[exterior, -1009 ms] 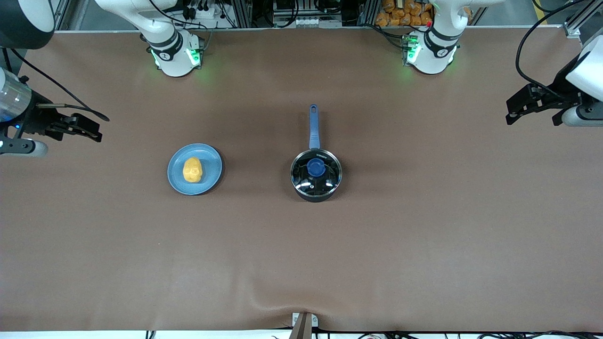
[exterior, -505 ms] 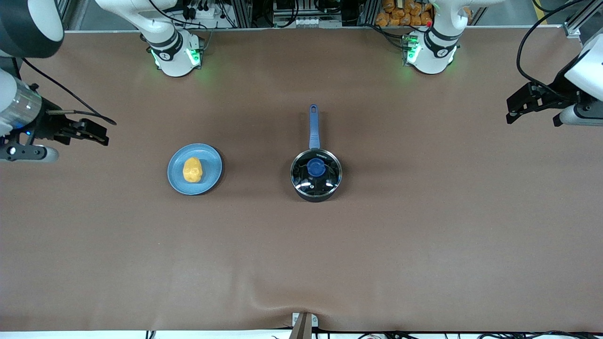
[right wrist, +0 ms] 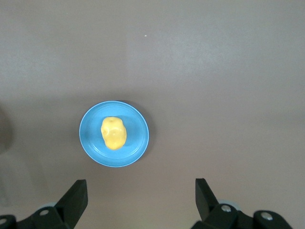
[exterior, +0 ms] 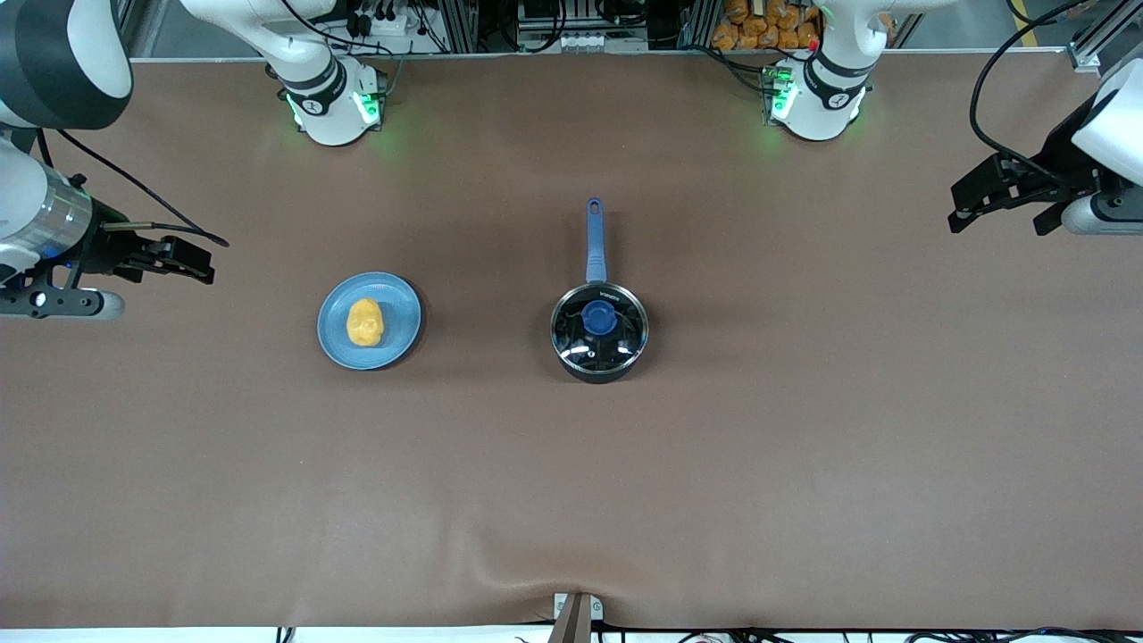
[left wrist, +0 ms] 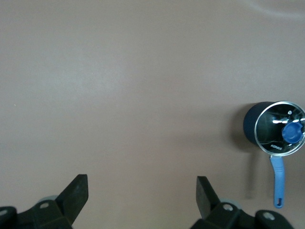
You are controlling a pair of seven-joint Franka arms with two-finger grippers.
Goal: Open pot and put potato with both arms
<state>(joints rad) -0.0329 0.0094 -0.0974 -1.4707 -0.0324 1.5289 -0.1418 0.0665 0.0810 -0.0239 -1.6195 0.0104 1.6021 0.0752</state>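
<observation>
The black pot [exterior: 599, 335] stands mid-table, its glass lid with a blue knob [exterior: 599, 317] on it and its blue handle [exterior: 595, 239] pointing toward the robot bases. It also shows in the left wrist view [left wrist: 276, 128]. The yellow potato [exterior: 364, 322] lies on a light-blue plate [exterior: 400, 317] beside the pot, toward the right arm's end; the right wrist view shows the potato [right wrist: 114, 133] too. My left gripper [exterior: 969, 207] is open and empty, up over the left arm's end of the table. My right gripper [exterior: 195, 261] is open and empty, over the right arm's end.
The brown table cover [exterior: 571, 500] has a small ridge at its edge nearest the front camera. The two arm bases [exterior: 332, 98] stand along the edge farthest from that camera, with racks and cables past them.
Both grippers have moved a little inward over the table, the right one toward the plate, the left one toward the pot. Pot, lid and potato have not moved.
</observation>
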